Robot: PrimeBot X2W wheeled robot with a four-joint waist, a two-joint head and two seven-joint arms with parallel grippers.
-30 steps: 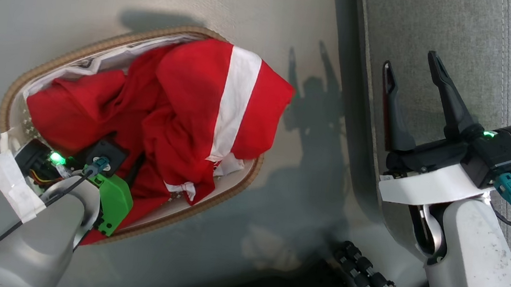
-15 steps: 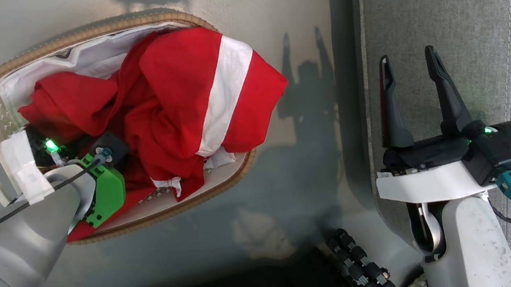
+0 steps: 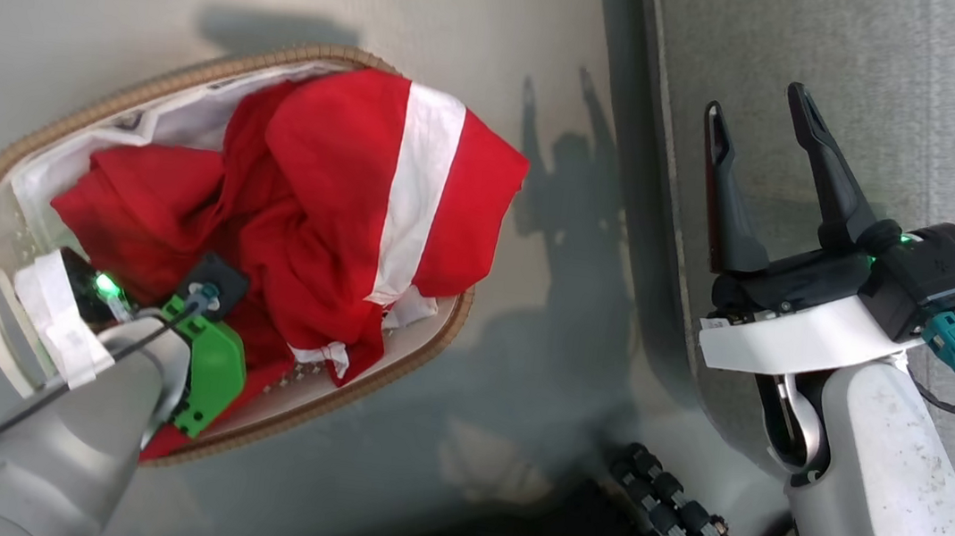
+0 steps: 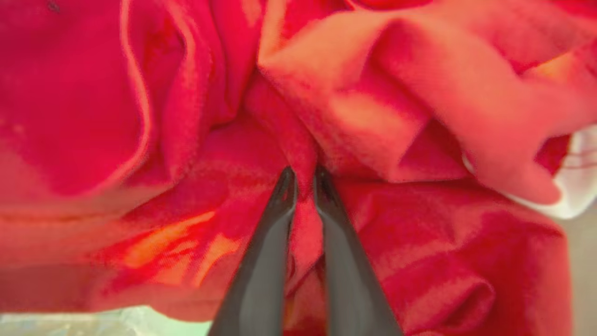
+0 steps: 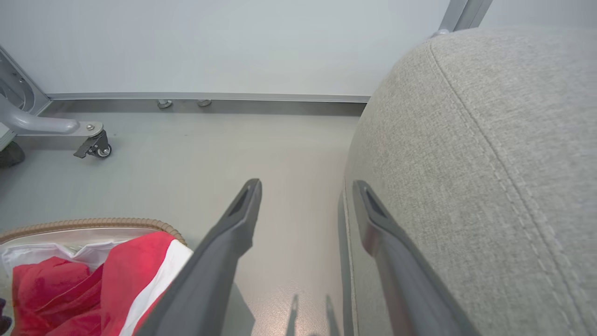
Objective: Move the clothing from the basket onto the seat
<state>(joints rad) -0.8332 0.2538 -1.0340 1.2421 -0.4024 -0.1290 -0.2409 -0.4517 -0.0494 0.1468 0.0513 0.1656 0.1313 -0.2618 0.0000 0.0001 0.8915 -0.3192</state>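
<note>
Surroundings logged: floor, wall, rolling frame.
Noted pale grey floor, smooth, with dark shadows across it. Recorded plain light wall behind, edged at the bottom by a metal strip, two small feet just below. Spotted grey metal leg ending in a small caster resting on the floor at left; grey post at upper right.

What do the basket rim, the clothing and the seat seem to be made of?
Basket rim: brown, ribbed woven look; wicker or moulded plastic, unclear. Clothing: soft matte red fabric, it creases and folds. Seat: grey woven upholstery fabric, visible weave and stitched seam.
</note>
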